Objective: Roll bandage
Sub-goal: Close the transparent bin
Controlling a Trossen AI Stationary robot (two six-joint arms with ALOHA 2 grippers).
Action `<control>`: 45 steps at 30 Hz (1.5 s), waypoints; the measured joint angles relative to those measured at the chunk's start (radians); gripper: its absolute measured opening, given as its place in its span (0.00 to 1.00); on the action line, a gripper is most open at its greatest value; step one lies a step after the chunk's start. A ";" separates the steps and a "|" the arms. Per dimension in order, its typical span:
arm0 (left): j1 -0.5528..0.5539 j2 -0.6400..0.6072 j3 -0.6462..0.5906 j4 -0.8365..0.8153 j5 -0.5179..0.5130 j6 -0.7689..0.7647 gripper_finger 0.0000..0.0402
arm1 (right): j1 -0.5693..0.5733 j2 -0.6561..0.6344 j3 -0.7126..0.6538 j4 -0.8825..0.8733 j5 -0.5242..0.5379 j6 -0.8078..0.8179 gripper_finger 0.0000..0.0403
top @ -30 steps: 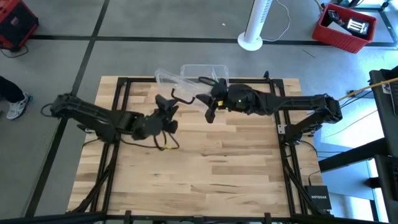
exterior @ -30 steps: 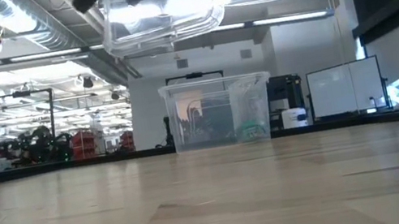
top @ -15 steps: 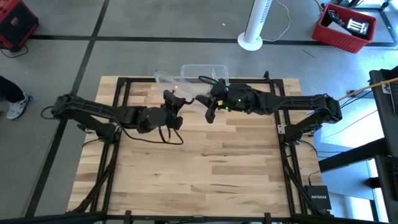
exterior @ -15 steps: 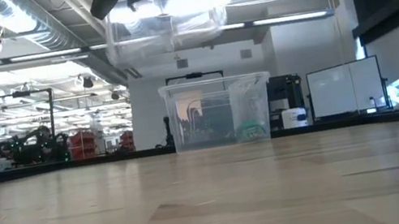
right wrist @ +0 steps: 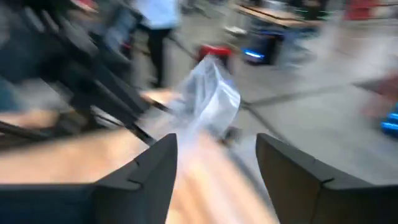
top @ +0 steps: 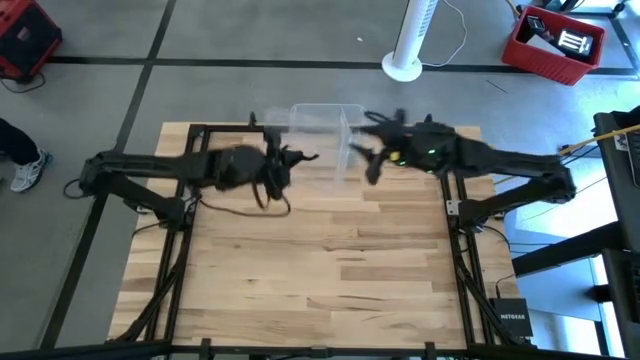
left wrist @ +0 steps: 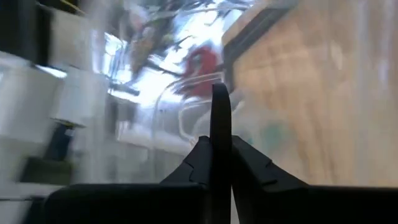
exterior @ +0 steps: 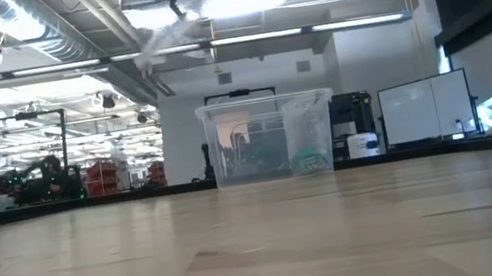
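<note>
A clear plastic container (exterior: 270, 139) stands at the far edge of the wooden table (top: 320, 270). Through its wall the teal bandage (exterior: 311, 159) shows, lying on the container's floor. The container's clear lid (exterior: 197, 30) hangs slanted in the air above the table, between my two grippers. My left gripper (top: 305, 157) is shut at the lid's left side. My right gripper (top: 365, 165) stands open just right of the lid, and its wrist view shows the lid (right wrist: 211, 99) ahead of the parted fingers, apart from them. My left gripper pinches the lid between its two shut fingers (left wrist: 221, 124), at an edge (left wrist: 186, 109); blur hides which one. The fingers come roughly level from the table's left. The lid is lifted clear of the container and table and tilts, one end lower.
Black frame rails (top: 190, 180) run along the table's sides and far edge. The near half of the table is bare wood. On the floor beyond stand a white fan base (top: 405, 65) and a red crate (top: 555, 45); a person's shoe (top: 25, 168) shows at far left.
My left gripper has gone toward the lid and the table's far edge and shut on it. My right gripper has opened, let the lid go and drawn back toward the table's right. The lid, level before, now hangs slanted.
</note>
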 joint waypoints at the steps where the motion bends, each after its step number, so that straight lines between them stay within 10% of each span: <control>1: 0.035 0.008 0.031 -0.034 0.061 -0.032 0.05 | -0.009 -0.026 0.000 -0.054 0.043 -0.017 0.56; 7: 0.250 0.131 0.201 -0.153 0.294 -0.107 0.05 | -0.173 -0.110 -0.067 -0.221 0.115 -0.065 0.59; 20: 0.454 0.466 0.511 -0.313 0.517 -0.145 0.05 | -0.625 -0.114 -0.573 0.248 -0.251 0.000 0.59; 45: 0.496 0.627 0.553 -0.250 0.579 -0.257 0.07 | -0.677 0.170 -0.738 0.668 -0.392 0.087 0.59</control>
